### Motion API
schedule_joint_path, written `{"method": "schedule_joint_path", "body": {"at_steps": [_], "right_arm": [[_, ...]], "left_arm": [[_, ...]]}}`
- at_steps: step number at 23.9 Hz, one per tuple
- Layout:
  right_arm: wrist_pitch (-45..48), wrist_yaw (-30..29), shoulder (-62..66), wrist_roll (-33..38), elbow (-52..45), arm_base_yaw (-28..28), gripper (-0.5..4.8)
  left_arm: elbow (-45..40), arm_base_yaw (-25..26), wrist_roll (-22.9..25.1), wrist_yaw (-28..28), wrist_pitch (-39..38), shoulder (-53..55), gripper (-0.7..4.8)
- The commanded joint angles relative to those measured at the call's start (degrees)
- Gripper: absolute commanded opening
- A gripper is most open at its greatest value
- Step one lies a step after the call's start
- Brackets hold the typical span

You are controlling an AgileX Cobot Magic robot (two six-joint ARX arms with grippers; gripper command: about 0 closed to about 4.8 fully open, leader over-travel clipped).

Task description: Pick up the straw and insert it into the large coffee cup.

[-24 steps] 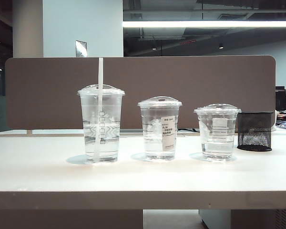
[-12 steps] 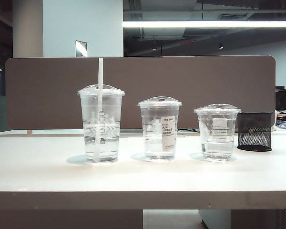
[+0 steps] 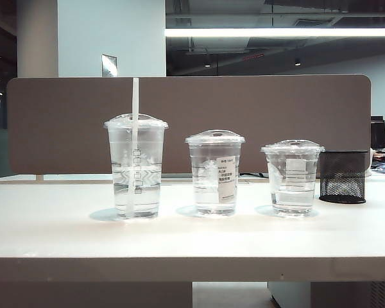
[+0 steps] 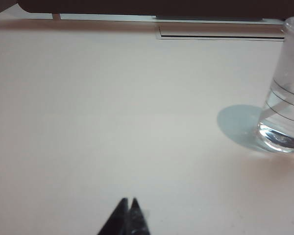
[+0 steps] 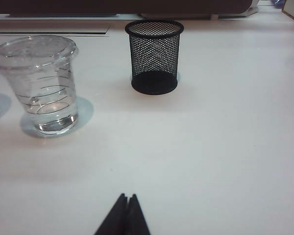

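Standing upright through the domed lid of the large coffee cup (image 3: 136, 168), the straw (image 3: 135, 102) sits toward the table's (image 3: 192, 240) left end. Left gripper (image 4: 128, 201) and right gripper (image 5: 127, 197) hover low over bare tabletop, jaws pinched together, holding nothing.

A: How many cups on the table (image 3: 51, 237)?
B: Three clear lidded ones: the large coffee cup (image 3: 136, 168), a middle cup (image 3: 215, 172) and a short cup (image 3: 292, 177).
A: Straws?
B: One straw (image 3: 135, 97), standing in the tallest cup.
A: Anything else?
B: One black mesh holder (image 3: 342, 177). Two grippers: left gripper (image 4: 128, 203), right gripper (image 5: 127, 198).
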Motion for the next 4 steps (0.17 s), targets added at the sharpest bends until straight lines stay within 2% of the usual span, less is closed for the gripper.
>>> {"method": "schedule_joint_path", "body": {"at_steps": [1, 4], "right_arm": [[0.7, 0.0, -0.1, -0.1, -0.3, 0.0, -0.01], [0.7, 0.0, -0.1, 0.0, -0.3, 0.0, -0.01]], "left_arm": [[-0.2, 0.0, 0.3, 0.0, 0.2, 0.0, -0.04], [-0.2, 0.0, 0.3, 0.0, 0.2, 0.0, -0.04]]}}
